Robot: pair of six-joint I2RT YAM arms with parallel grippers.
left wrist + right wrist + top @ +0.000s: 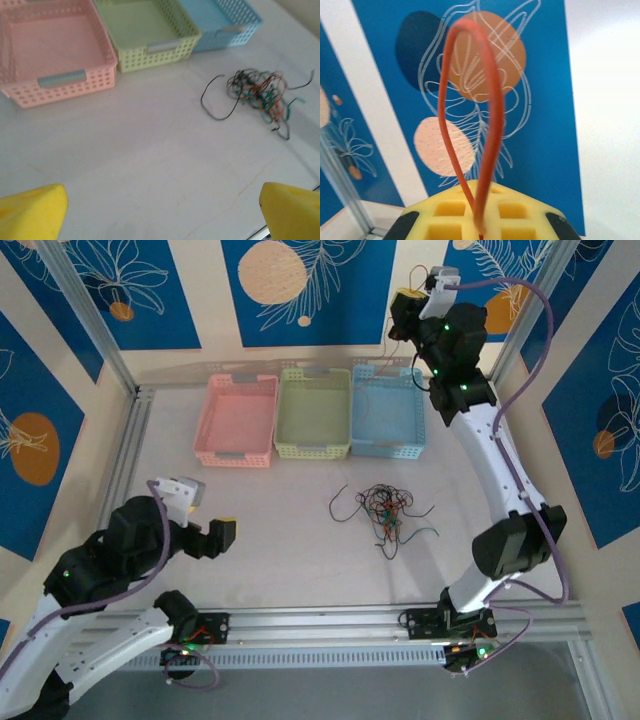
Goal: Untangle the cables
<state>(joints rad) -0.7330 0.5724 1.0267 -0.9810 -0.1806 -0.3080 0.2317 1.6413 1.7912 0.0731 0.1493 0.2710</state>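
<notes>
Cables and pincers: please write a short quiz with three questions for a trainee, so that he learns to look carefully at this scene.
1. True or false: the left pincer is open over the table, apart from the tangle of cables.
2. Which colour is the cable held in the right pincer? A green, B orange, C black.
3. Fill in: the basket between the pink basket and the blue basket is ___.

Key: 1 true; 2 B; 3 green.
</notes>
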